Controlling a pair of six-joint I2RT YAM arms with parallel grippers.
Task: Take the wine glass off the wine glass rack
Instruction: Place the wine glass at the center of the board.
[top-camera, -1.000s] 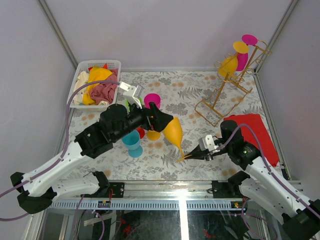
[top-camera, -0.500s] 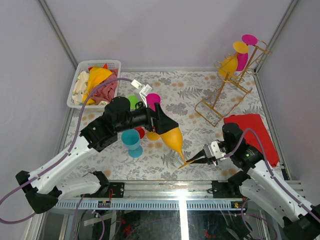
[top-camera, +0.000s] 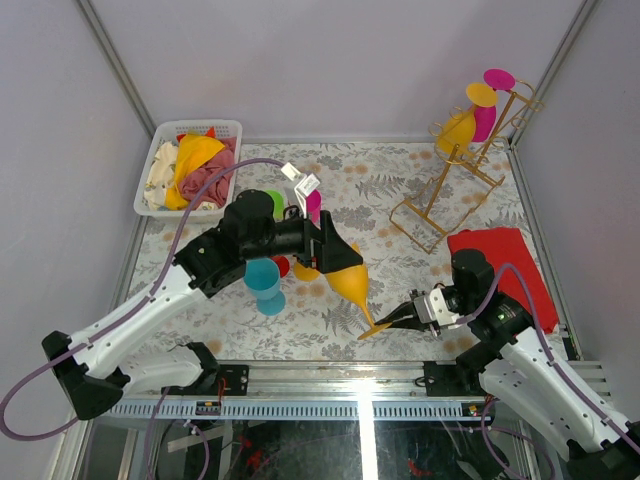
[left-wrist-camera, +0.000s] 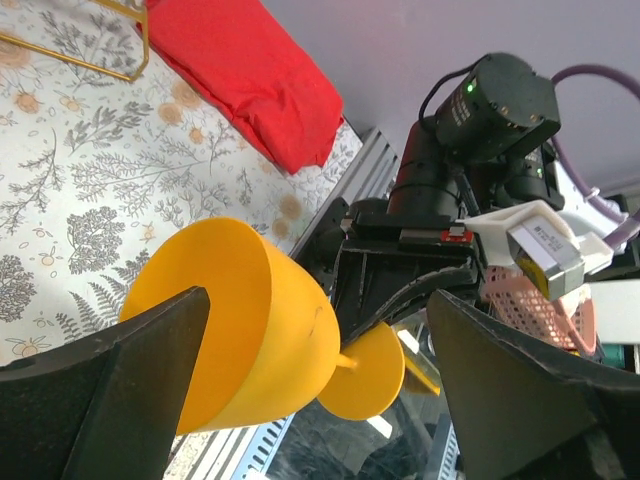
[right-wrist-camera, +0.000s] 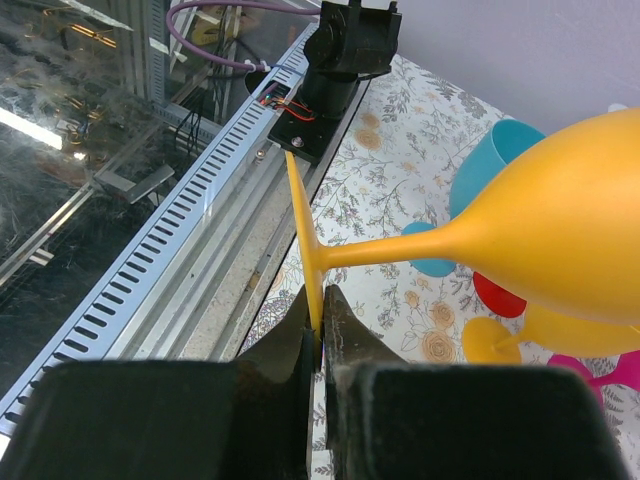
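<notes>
As right gripper (right-wrist-camera: 318, 302) pinches its foot (rim) | wine glass (right-wrist-camera: 560, 220) held sideways

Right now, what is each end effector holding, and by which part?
Right end effector pinches the orange wine glass by the edge of its foot disc. Left end effector straddles the bowl, jaws open, no grip.

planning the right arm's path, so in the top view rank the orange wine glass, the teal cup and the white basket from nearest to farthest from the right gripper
From the right gripper:
1. orange wine glass: touching, its foot pinched in the gripper, bowl up-left.
2. teal cup: mid-table, further left.
3. white basket: far back-left corner.
</notes>
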